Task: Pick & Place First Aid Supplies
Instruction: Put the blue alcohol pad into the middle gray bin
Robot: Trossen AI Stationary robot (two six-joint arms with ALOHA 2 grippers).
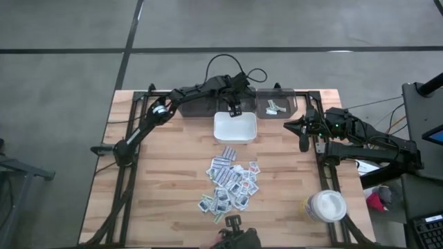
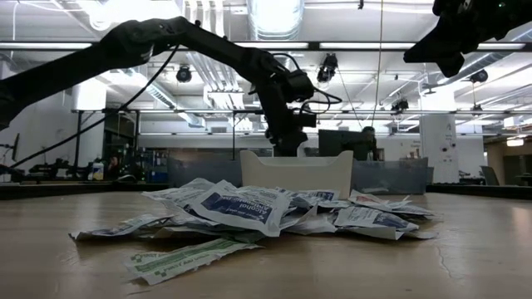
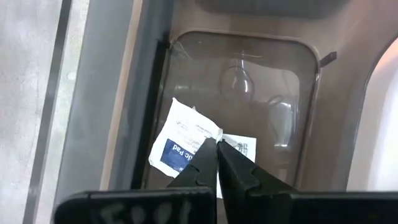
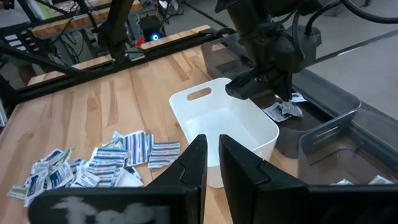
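**Left gripper over grey bin with packet at its tips; supplies heaped mid-table**

The wooden table carries all items. At its far edge sit dark translucent grey bins, side by side. Just in front of them, near the centre of the far side, stands the white tray; its inside appears bare in the right wrist view.

The left arm reaches from the table's left side across to the far edge. The left gripper hangs over one grey bin, just behind the white tray. Its fingers are drawn nearly together, tips almost meeting. A white packet with a blue panel lies directly at those tips, with a second small packet beside it on the bin floor. Whether the first packet is pinched or merely lying beneath the tips cannot be told.

The right arm waits at the table's right side. The right gripper is raised, fingers set narrow with a slim gap, holding nothing.

The first aid supplies lie in a loose heap at mid-table, nearer than the tray and well apart from it.

A round white-lidded jar stands near the right front corner.
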